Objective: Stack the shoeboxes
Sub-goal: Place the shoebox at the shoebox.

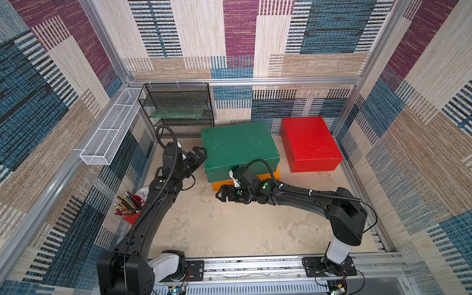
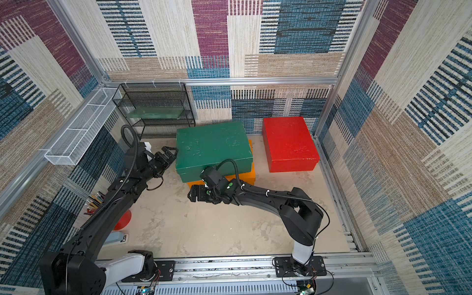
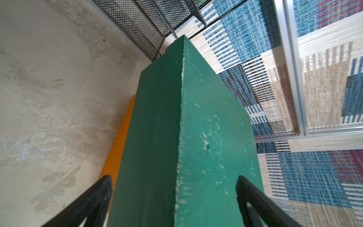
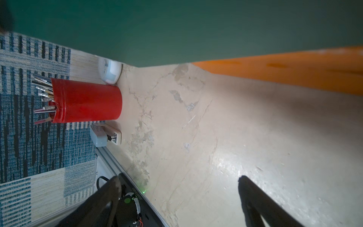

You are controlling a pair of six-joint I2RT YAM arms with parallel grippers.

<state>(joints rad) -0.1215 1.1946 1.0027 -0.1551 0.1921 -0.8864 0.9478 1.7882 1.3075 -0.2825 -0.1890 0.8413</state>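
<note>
While the red shoebox [image 1: 310, 143] is set alone on the tabletop [image 1: 229, 229], two boxes are already stacked in the middle. The green shoebox [image 1: 237, 145] is laid on the orange shoebox [image 1: 218, 186], a little askew, so orange strips are seen sticking out.

The left claw [image 1: 201, 155] is held wide open at the 9 o'clock end of the green shoebox, and nothing is gripped. The right claw [image 1: 221, 195] is also spread open and empty. It is held low at 6 o'clock from the stack and pointed toward 9 o'clock.

The red shoebox is found at 3 o'clock from the stack and about 2 o'clock from the right claw, well apart from the claw but close to the stack. Its long side seems to be turned from 12 to 6, while the green one is laid from 9 to 3. The right arm is judged to be the nearer one, so a turn toward it is likely needed.

The red shoebox is shown only in the top views. In the left wrist view, an edge of the green shoebox is seen between the open fingers [image 3: 102, 196]. In the right wrist view, a red pencil cup [image 4: 86, 102] is shown clearly.
</note>
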